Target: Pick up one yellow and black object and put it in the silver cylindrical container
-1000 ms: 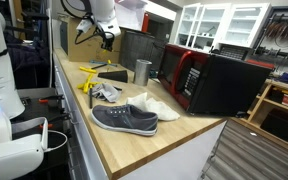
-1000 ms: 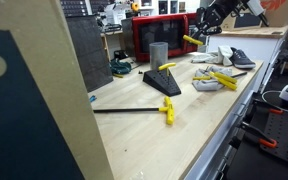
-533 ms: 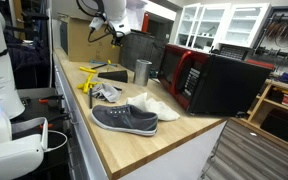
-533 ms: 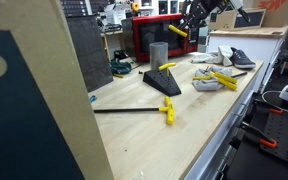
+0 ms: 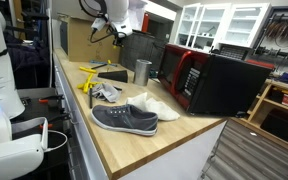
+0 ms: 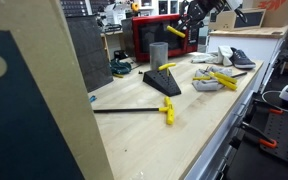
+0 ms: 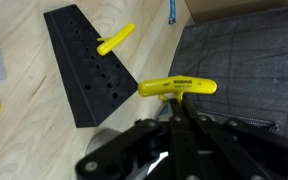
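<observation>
Wrist view: gripper (image 7: 180, 112) clamped on yellow T-handle hex key (image 7: 177, 87); shifted within the last second toward silver cup (image 6: 159, 53); drop pending.

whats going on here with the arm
The robot arm's tool is shut on a yellow-handled black T-shaped key, holding it in the air above the wooden bench. The small shiny silver metal cup stands on the bench, and the key is not yet in it.
</observation>
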### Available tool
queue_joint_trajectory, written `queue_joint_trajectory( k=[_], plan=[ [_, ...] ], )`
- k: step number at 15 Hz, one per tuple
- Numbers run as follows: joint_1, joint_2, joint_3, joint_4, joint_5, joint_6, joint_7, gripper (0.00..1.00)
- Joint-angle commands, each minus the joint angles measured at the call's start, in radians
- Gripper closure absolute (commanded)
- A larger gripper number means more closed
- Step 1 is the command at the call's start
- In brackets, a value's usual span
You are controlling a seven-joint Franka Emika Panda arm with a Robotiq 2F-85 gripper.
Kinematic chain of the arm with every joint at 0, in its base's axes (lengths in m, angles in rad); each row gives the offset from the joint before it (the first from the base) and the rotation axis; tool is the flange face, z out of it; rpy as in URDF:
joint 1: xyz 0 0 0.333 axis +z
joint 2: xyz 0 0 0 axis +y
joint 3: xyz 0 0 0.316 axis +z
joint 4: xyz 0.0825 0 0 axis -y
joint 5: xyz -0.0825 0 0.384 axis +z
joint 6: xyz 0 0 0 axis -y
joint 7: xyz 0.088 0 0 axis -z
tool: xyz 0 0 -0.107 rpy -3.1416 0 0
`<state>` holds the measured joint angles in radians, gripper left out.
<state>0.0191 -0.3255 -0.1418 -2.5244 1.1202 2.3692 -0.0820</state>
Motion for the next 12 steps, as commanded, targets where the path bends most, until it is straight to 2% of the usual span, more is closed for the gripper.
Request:
queue_joint_trajectory(
  k=[1, 6, 12],
  plan=[
    [-0.034, 0.037, 0.025, 0.038, 0.042, 0.001, -0.001, 0.99],
    [-0.048, 0.113, 0.024, 0.142, 0.195, -0.002, 0.025, 0.99],
    [-0.045, 0.267, 0.055, 0.281, 0.403, 0.004, 0.098, 0.99]
  ],
)
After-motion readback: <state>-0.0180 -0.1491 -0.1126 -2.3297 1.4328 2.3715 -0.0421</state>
